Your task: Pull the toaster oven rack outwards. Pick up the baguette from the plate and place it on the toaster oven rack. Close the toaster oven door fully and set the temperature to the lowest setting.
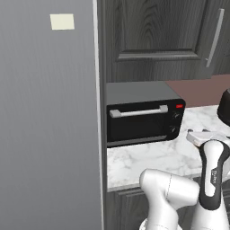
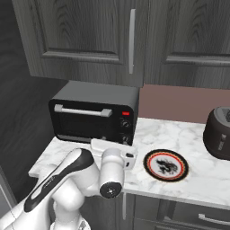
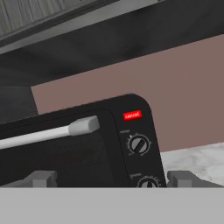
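At the centre of the left base view, the toaster oven is seen standing on the marble counter, pushed back against the wall beneath the dark cabinets. The toaster oven door is shut, its silver handle lying across the top edge, so the rack cannot be seen from any camera. The plate lies at the centre right of the right base view, on the counter just to the right of the oven; no baguette can be made out on it, only the dark pattern at its middle. A large dark toaster stands at the right edge of that view.

The opening step is judged to be in hand: nothing of the task has been done, and the door must be let down before the rack can be pulled out. The next move is judged to call for the handle to be reached, grasped across its bar and drawn outwards and down.

The gripper is held wide open and empty, its two finger tips seen low in the hand view. It is pointed at the oven's front, near the two knobs and the red light, apart from the door. The arm is folded low in front of the counter, the hand level and facing forward.
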